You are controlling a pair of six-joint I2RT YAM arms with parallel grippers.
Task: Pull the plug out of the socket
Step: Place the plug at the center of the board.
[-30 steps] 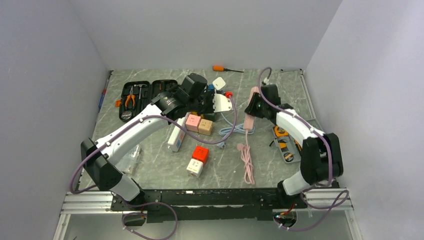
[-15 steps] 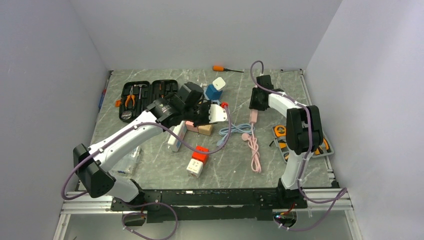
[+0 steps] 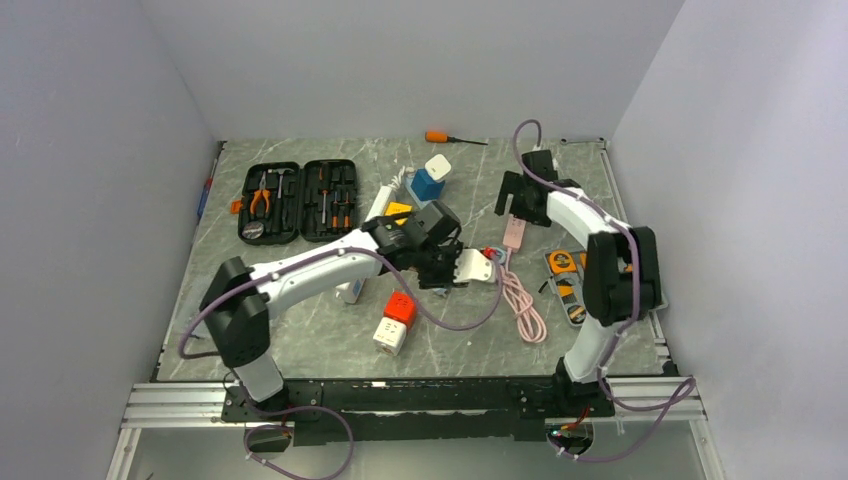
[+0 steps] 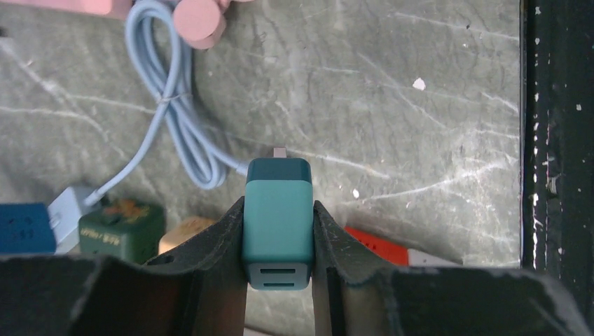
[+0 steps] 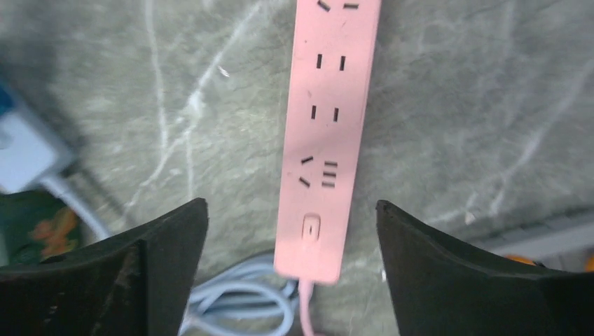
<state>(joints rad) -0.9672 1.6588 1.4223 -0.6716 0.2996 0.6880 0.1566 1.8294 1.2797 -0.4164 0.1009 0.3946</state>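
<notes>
Plug [image 4: 278, 231]: teal two-tone block adapter with a darker cap at the prong end, a metal tip just showing, and two slots in the near face. It is clamped between the fingers of the left gripper [image 4: 278, 210] at the centre of the overhead view, well apart from the pink socket strip [image 5: 329, 105]. Over the last second the left gripper has travelled from upper centre down to centre, carrying the plug away from the strip. The strip lies flat, right of centre. Right gripper [image 5: 291, 203]: jaws spread wide astride the strip, holding nothing. All visible outlets are vacant. Judgement: the plug is separated and the task is effectively done.
</notes>
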